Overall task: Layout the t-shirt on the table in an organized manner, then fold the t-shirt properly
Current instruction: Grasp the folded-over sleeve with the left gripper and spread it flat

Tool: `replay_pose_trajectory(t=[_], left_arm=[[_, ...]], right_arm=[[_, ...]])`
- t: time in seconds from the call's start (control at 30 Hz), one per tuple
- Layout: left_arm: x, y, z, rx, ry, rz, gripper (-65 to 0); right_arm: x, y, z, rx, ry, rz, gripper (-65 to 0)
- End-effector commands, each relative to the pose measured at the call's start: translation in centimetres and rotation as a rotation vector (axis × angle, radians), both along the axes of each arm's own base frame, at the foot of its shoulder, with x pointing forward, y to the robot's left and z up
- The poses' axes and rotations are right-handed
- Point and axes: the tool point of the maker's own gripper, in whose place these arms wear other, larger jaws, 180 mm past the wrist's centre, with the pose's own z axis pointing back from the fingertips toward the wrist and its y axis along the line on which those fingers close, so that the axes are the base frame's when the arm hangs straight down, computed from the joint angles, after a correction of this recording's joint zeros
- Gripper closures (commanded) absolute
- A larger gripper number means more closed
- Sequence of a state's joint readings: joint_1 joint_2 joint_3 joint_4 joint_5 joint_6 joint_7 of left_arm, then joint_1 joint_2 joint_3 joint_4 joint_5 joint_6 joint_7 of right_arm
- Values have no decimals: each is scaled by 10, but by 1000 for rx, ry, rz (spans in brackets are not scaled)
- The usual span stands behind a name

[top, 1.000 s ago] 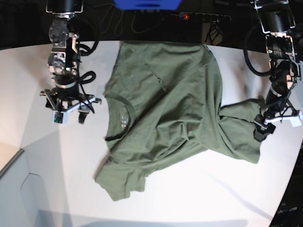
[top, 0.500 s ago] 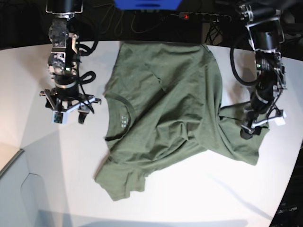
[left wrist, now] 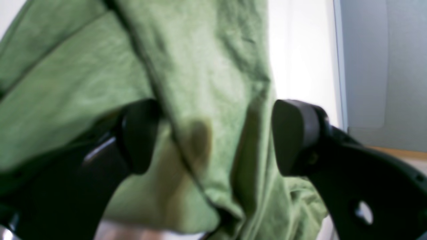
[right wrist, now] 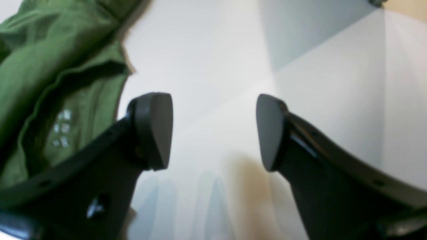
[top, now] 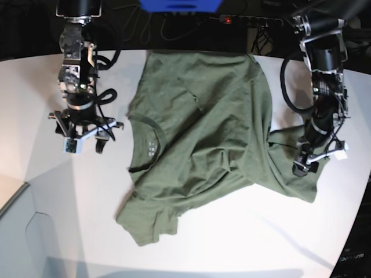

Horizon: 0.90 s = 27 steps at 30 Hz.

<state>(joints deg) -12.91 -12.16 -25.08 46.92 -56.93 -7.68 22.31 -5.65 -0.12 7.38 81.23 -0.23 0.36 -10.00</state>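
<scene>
One shirt (top: 203, 139) lies on the table (top: 243, 243), and parts of it are hard to read. Its hem end on the base view's right is bunched into a ridge of folds, so the hem's outline is lost, and in the left wrist view the cloth is blurred and cut off by the frame on three sides. One sleeve, toward the near edge of the table, is rumpled but flat. The small printed label (top: 150, 146) inside the collar is too small to read in either the base view or the right wrist view.

The shirt's long axis runs across the table, collar (top: 146, 145) toward the base view's left and hem toward its right, with the body skewed so the top edge reaches almost to the far edge of the table.

Two arms are in view. The left gripper (top: 307, 162) sits on the bunched hem end near the table's right edge; its two dark fingers (left wrist: 140, 133) stand apart with a raised fold of green cloth between them, not pinched. The right gripper (top: 86, 138) hangs over bare table just beside the collar, released, its two fingers (right wrist: 156, 130) spread wide with only white tabletop between them.
</scene>
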Motion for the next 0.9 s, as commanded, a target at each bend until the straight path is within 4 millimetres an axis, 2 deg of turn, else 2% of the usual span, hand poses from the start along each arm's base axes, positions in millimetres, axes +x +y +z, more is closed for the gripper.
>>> replay_pose_trajectory(t=[0.0, 0.23, 0.3, 0.4, 0.47, 0.53, 0.57, 0.6, 0.67, 0.77, 0.87], left_arm=[[13, 5, 15, 1, -45, 10, -514], [23, -11, 13, -40, -49, 2, -494], [24, -17, 13, -56, -52, 1, -400], [25, -20, 13, -64, -55, 4, -188], [25, -20, 14, -64, -57, 4, -15], [28, -18, 25, -47, -85, -1, 0], [32, -17, 33, -37, -110, -5, -26], [33, -16, 43, -21, -137, -10, -25], [27, -14, 58, 14, -174, -17, 0], [17, -13, 84, 69, -240, -36, 0], [-4, -11, 93, 119, -258, -55, 0]], right_arm=[[9, -2, 15, -11, -54, 1, -373], [10, -3, 15, -14, -55, 2, -373], [11, -3, 16, -16, -57, 2, -373], [11, -3, 16, -16, -57, 2, -373], [11, -3, 16, -16, -57, 2, -373], [14, -3, 19, -17, -66, 4, -373], [15, -3, 19, -16, -66, 4, -373], [15, -3, 17, -15, -60, 3, -373], [14, -3, 13, -13, -49, 3, -373], [12, -1, 11, -10, -46, 4, -373], [13, 13, 11, -7, -45, 44, -375]])
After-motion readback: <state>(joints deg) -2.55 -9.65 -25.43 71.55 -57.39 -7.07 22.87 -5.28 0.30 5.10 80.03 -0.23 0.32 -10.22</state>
